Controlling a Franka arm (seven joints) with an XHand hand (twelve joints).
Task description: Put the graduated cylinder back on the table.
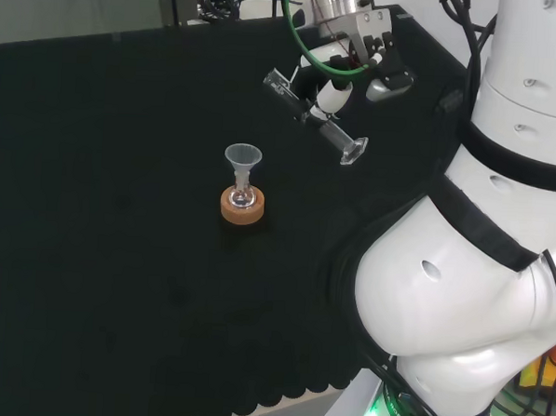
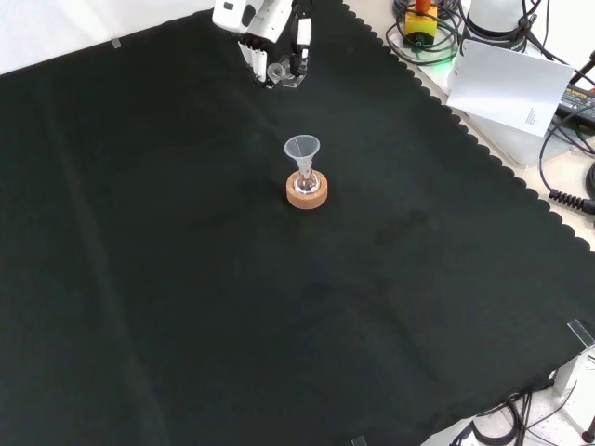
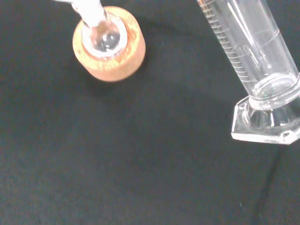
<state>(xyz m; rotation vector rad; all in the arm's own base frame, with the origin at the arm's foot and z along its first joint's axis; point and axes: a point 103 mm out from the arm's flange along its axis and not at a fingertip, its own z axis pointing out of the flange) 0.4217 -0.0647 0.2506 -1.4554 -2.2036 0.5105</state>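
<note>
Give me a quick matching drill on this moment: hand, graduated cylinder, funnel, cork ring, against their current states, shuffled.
Things:
1. black and white robot hand
2. clear glass graduated cylinder
3. small clear funnel
4. round tan cork ring

States:
A. lies on the black cloth, carrying a small flask
B. tilted, held above the cloth
C. fingers curled round a glass tube
D. stands upright in the flask's neck

Pairs: 1-C, 2-B, 3-D, 4-A

Pretty clearly a lab: black-cloth desk (image 2: 139, 279) with a graduated cylinder (image 3: 253, 61), a funnel (image 1: 243, 157) in a small flask (image 1: 243, 196) on a cork ring (image 1: 242, 209), cables (image 2: 567, 139) off one edge.
</note>
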